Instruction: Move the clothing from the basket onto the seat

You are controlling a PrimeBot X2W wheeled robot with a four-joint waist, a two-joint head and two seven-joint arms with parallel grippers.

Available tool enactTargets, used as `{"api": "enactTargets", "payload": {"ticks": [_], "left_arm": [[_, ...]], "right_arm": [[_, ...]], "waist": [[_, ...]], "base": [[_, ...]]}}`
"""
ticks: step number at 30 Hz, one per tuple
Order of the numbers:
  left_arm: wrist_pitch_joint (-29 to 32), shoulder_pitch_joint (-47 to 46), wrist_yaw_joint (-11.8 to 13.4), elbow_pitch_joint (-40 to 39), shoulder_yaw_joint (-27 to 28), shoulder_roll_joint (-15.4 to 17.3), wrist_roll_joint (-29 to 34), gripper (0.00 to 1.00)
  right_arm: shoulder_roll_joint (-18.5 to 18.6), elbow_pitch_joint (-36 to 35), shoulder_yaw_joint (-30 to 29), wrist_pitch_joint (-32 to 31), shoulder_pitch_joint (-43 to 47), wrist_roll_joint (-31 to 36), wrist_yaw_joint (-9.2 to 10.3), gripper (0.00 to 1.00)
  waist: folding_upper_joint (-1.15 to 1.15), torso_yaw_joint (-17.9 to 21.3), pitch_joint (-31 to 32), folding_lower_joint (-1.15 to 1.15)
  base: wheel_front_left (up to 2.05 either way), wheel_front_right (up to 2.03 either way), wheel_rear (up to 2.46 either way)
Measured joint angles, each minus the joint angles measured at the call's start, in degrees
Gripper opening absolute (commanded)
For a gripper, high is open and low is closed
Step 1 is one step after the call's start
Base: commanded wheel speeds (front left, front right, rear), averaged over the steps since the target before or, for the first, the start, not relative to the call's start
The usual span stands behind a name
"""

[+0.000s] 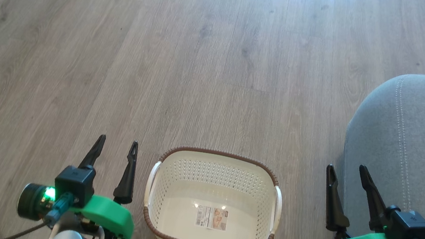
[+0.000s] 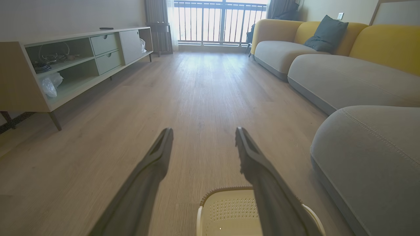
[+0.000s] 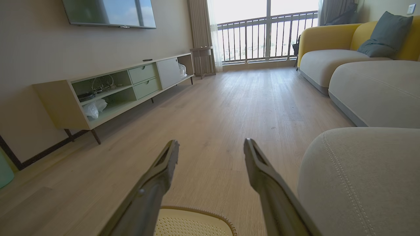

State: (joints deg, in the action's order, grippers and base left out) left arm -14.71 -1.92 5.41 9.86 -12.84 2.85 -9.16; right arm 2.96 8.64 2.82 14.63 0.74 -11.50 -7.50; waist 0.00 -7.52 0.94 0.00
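The basket (image 1: 217,174), small, rectangular, of cream-white perforated plastic with a brown woven-look rim and two white side handles, stands on the pale wood-plank floor (image 1: 206,51) directly ahead of you, between your two grippers. A printed paper label (image 1: 211,217) lies flat on its inner bottom.

Your left gripper (image 1: 118,140) hovers just beside the basket's left handle. Its two long dark fingers are spread apart and pinch nothing. Your right gripper (image 1: 346,167) sits to the basket's right, fingers likewise spread with nothing between them. It is at the near edge of the seat (image 1: 416,137), a large grey fabric sofa section with a rounded end and a line of pale stitching. You cannot tell whether that gripper touches the upholstery.

Farther off, more grey sofa sections with yellow backrests run along your right, one carrying a dark grey cushion (image 2: 326,32). A low pale media cabinet (image 2: 82,65) lines the left wall beneath a wall-mounted television (image 3: 108,13). A railed balcony window (image 2: 223,19) closes the far end.
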Motion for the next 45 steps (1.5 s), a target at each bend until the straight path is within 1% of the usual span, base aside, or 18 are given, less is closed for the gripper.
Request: {"api": "enactTargets", "payload": {"ticks": [7, 8, 12, 17, 24, 26, 27, 28, 33, 45], "left_arm": [[0.0, 0.2, -0.8, -0.6, 0.2, 0.0, 0.3, 1.00], [0.0, 0.4, -1.3, -1.3, 0.3, 0.0, 0.6, 1.00], [0.0, 0.9, -1.4, -2.2, 0.5, 0.0, 1.0, 1.00], [0.0, 1.0, -1.7, -2.7, 1.7, 0.0, 0.4, 1.00], [0.0, 1.0, -2.3, -2.7, 2.0, 0.0, -1.0, 1.00], [0.0, 1.0, -2.3, -2.4, 2.0, 0.0, -2.1, 1.00], [0.0, 1.0, -2.7, -1.9, 2.0, 0.0, -3.0, 1.00], [0.0, 1.0, -2.7, -1.1, 1.9, 0.0, -3.2, 0.00], [0.1, 3.9, -2.7, 3.3, 1.7, 0.0, -3.5, 0.00], [1.8, 4.3, -3.3, 3.7, 2.0, 0.2, -11.5, 0.00]], "right_arm": [[0.0, 0.0, -0.1, 0.0, 0.0, -0.1, 0.00, 1.00], [0.0, 0.0, -0.1, 0.0, 0.0, -0.2, 0.00, 1.00], [0.0, 0.0, 0.3, 0.0, 0.0, 0.6, 0.00, 1.00], [0.0, 0.0, 0.6, 0.0, 0.0, 0.6, 0.00, 1.00], [0.0, 0.0, 0.6, 0.0, 0.0, 0.6, 0.00, 1.00], [0.0, 0.0, 0.6, 0.0, 0.0, 0.6, 0.00, 1.00], [0.0, 0.0, 0.6, 0.0, 0.0, 0.6, 0.00, 1.00], [0.0, 0.4, 0.6, 0.0, 0.0, 0.6, 0.00, 0.00], [0.0, 4.9, 1.0, -0.1, 1.8, 0.2, 0.00, 0.00], [0.0, 5.2, 0.8, -1.6, 2.3, -7.8, 0.00, 0.00]], "waist": [[0.00, 0.1, -0.4, 0.00], [0.00, 0.2, -0.4, 0.00], [0.00, 0.4, -0.5, 0.00], [0.00, 0.6, -0.7, 0.00], [0.00, 0.8, -1.0, 0.00], [0.00, 0.8, -1.0, 0.00], [0.00, 0.8, -1.1, 0.00], [0.00, 0.8, -1.1, 0.00], [0.00, 0.9, -1.1, 0.00], [0.00, 1.5, -1.1, 0.00]], "base": [[0.00, 0.00, 0.00], [0.00, 0.00, 0.00], [0.00, 0.00, 0.00], [0.00, 0.00, 0.00], [0.00, 0.00, 0.00], [0.00, 0.00, 0.00], [0.00, 0.00, 0.00], [0.00, 0.00, 0.00], [0.00, 0.00, 0.00], [0.00, 0.00, 0.00]]}}
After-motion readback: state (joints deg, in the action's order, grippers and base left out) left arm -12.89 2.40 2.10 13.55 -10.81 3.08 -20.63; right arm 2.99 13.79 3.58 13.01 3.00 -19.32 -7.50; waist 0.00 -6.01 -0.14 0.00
